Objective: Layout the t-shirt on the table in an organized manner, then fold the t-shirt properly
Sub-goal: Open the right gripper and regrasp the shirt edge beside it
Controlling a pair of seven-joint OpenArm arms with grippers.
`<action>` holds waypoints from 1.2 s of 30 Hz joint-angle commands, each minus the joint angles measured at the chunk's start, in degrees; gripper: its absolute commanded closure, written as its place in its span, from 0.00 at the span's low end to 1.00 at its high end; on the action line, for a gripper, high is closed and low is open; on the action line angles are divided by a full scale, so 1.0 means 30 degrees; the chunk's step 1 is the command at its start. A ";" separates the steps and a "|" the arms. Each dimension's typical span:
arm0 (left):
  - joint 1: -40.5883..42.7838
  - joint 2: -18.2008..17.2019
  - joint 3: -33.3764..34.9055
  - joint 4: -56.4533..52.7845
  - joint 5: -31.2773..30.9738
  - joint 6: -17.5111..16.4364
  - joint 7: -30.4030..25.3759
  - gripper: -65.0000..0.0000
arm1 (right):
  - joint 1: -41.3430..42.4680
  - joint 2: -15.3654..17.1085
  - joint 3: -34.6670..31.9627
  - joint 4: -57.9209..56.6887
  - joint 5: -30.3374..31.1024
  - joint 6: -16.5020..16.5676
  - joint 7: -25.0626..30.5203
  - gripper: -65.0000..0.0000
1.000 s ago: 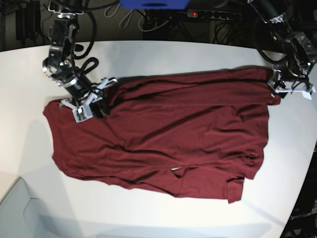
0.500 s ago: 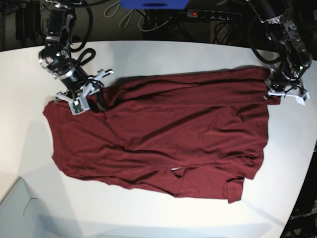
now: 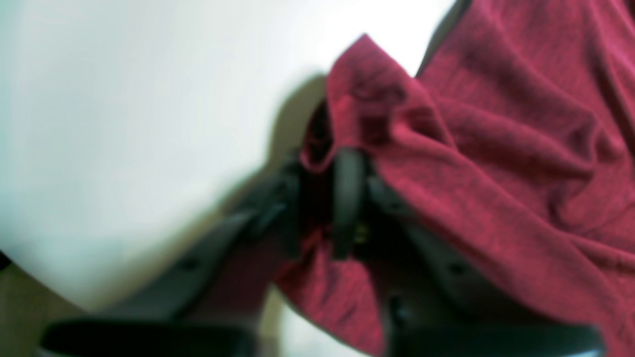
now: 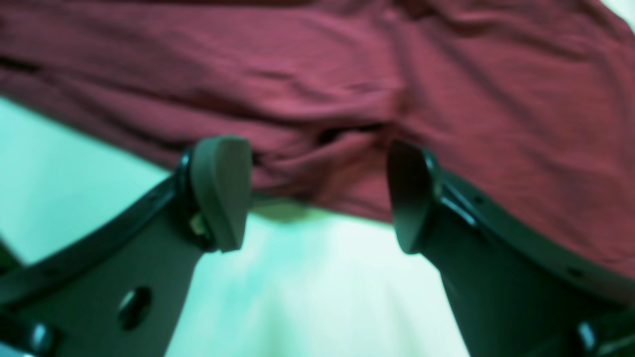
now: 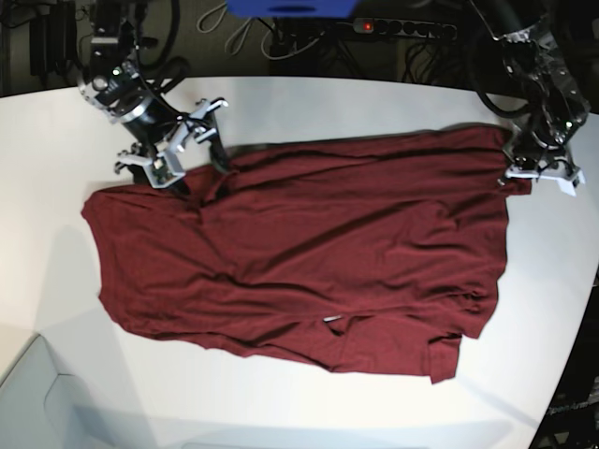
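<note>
The dark maroon t-shirt (image 5: 309, 253) lies spread and wrinkled across the white table (image 5: 374, 103). My left gripper (image 5: 529, 173) sits at the shirt's far right corner. In the left wrist view it (image 3: 322, 193) is shut on a raised fold of the t-shirt (image 3: 496, 148). My right gripper (image 5: 192, 159) hovers at the shirt's upper left edge. Its jaws stand wide open in the right wrist view (image 4: 315, 196), holding nothing, with the t-shirt's (image 4: 347, 74) edge just beyond the fingertips and bare table (image 4: 297, 287) below.
A power strip (image 5: 402, 28) with a red light, a blue object (image 5: 290, 7) and cables lie behind the table's far edge. The table's curved edge (image 5: 585, 309) runs down the right side. A pale grey surface (image 5: 37, 402) fills the lower left corner.
My right gripper has let go of the shirt's upper left edge, opened wide and drawn back toward the far edge. My left gripper has closed on the right corner.
</note>
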 commanded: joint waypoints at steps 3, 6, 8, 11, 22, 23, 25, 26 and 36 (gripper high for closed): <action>0.0199 -0.0040 0.0109 -0.0112 0.0193 0.0158 0.1346 0.99 | 0.0106 0.0015 -0.0369 0.0280 0.0383 0.0055 0.0530 0.33; 0.0199 -0.0069 0.0080 -0.0083 0.0193 0.0158 0.1434 1.00 | 0.0282 -0.0044 -0.0750 0.0250 0.0383 0.0055 0.0530 0.33; 0.0229 -0.0069 0.0021 0.0122 0.0193 0.0158 0.1463 1.00 | 0.0399 -0.0044 -0.0955 0.0104 0.0383 0.0055 0.0530 0.33; 0.0287 -0.0069 0.0021 0.0913 0.0193 0.0158 0.1522 1.00 | 0.0985 -0.0015 -0.1248 -0.0746 0.0383 0.0055 0.0560 0.33; 0.0698 -0.0480 -0.0008 0.1617 0.0193 0.0158 0.1522 1.00 | 0.2040 0.0015 -0.1131 -0.3207 0.0353 0.0055 0.0677 0.33; 0.0698 -0.0480 -0.0008 0.1675 0.0193 0.0158 0.1522 1.00 | 0.2011 0.0015 -0.1131 -0.3354 0.0353 0.0055 0.0677 0.33; 0.0698 -0.0480 -0.0008 0.1763 0.0193 0.0158 0.1522 1.00 | 0.2011 0.0015 -0.1161 -0.3735 0.0353 0.0055 0.0677 0.34; 0.0698 -0.0509 -0.0008 0.1792 0.0193 0.0158 0.1522 1.00 | 0.2011 0.0015 -0.1131 -0.3969 0.0353 0.0055 0.0677 0.35; 0.0610 -0.0509 -0.0008 0.1792 0.0193 0.0158 0.1522 1.00 | 0.1952 0.0396 -0.1131 -0.4585 0.0383 0.0055 0.0648 0.74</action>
